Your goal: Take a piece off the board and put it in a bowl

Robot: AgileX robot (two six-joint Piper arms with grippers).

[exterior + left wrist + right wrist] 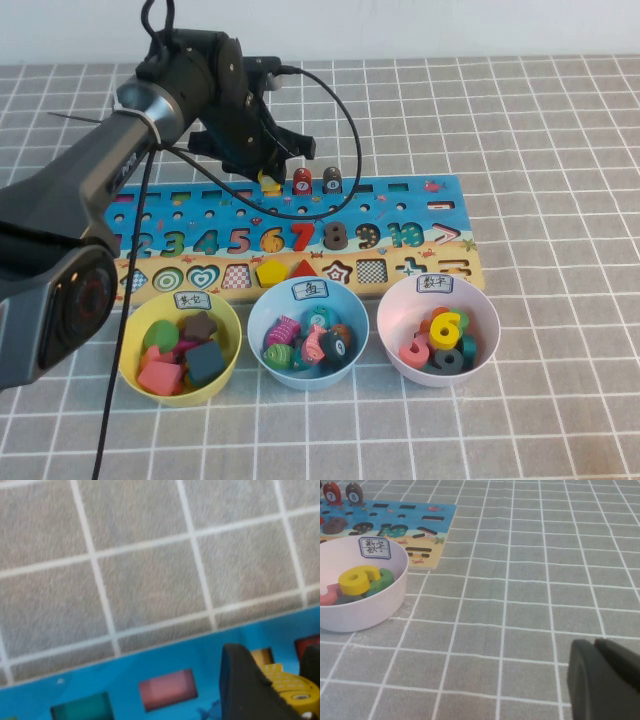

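The yellow piece (269, 183) stands at the far edge of the blue board (420, 215), left of a red piece (302, 181) and a dark brown one (332, 180). My left gripper (267, 172) is down over it, shut on it. In the left wrist view the yellow piece (295, 690) sits between the black fingers (245, 685), with its slot (262, 656) showing behind it. The light blue bowl (258, 315) with a white label stands in front of the board, holding several pieces. My right gripper (600, 680) is shut and empty, low over the mat to the right, outside the high view.
A yellow bowl (230, 322) of shapes stands left of the blue bowl and a pale pink bowl (388, 312) of numbers to its right. The pink bowl (400, 580) and the board's corner (432, 520) show in the right wrist view. A cable loops over the board.
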